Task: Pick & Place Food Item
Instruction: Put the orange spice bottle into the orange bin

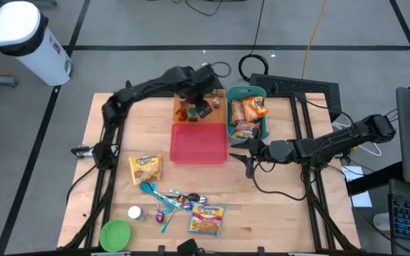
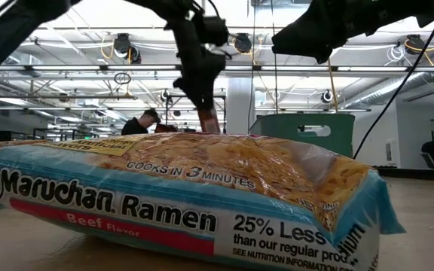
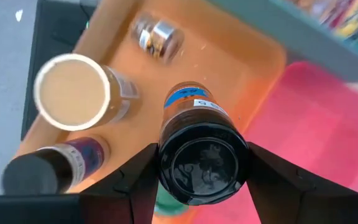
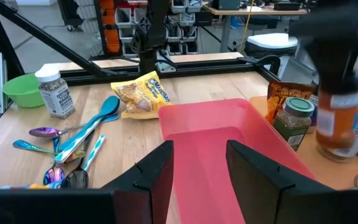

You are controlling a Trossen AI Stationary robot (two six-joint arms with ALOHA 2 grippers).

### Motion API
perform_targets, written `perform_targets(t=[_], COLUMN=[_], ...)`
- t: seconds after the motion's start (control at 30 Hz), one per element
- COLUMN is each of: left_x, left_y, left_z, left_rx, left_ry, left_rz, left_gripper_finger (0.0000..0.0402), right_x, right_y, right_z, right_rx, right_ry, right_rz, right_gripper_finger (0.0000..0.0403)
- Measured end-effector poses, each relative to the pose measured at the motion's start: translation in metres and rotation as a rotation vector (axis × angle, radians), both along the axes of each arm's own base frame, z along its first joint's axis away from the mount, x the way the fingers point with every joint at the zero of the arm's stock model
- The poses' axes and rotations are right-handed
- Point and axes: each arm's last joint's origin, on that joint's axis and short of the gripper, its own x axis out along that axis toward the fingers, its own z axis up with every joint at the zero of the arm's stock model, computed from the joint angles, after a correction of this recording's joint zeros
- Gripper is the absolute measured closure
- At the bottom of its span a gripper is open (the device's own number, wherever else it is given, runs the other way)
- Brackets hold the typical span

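Orange tray (image 1: 179,107) | left gripper (image 3: 197,163) clamps a dark-capped bottle (image 3: 199,146) above it | right gripper (image 4: 199,162) parted, empty, beside red bin (image 1: 199,144)

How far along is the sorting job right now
Done: snack packets fill the teal bin, and jars stand in the orange tray. In hand: the left tool grips a dark-capped bottle over that tray. Left: the red bin looks empty, and ramen packets plus a spice jar remain on the table.
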Motion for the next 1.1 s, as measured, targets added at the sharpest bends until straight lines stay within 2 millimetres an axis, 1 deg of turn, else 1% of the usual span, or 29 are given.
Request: perform_targets(t=[0.13,0.23,0.3,0.43,0.57,0.67,0.9,0.97,1.1], left_x=[0.011,0.018,0.021,0.027,0.031,0.032,0.035,0.035,0.036], left_y=[0.001,-0.002,-0.005,-0.010,-0.015,-0.017,-0.020,-0.020,-0.020], left_z=[-0.025,-0.037,-0.042,-0.053,-0.062,-0.064,-0.064,-0.064,-0.064], left_rx=[-0.009,-0.023,-0.027,-0.039,-0.044,-0.036,-0.008,-0.009,-0.006], left_ry=[0.069,0.097,0.110,0.138,0.165,0.177,0.170,0.169,0.162], left_rz=[-0.028,-0.043,-0.050,-0.066,-0.078,-0.094,-0.085,-0.085,-0.084], left_gripper_finger=[0.0179,0.0183,0.0192,0.0192,0.0173,0.0169,0.0185,0.0177,0.0144], right_x=[0.000,0.000,0.000,0.000,0.000,0.000,0.000,0.000,0.000], right_y=[0.000,0.000,0.000,0.000,0.000,0.000,0.000,0.000,0.000], right_z=[0.000,0.000,0.000,-0.001,-0.001,-0.001,-0.001,-0.001,-0.002], right_rx=[-0.001,-0.001,-0.002,-0.006,-0.007,-0.007,-0.008,-0.008,-0.008], right_ry=[0.002,0.005,0.004,0.007,0.013,0.014,0.015,0.015,0.019], right_rz=[0.000,0.000,0.000,0.001,0.001,-0.001,-0.001,-0.001,-0.001], right_gripper_finger=[0.0261,0.0261,0.0261,0.0261,0.0261,0.0261,0.0261,0.0261,0.0261])
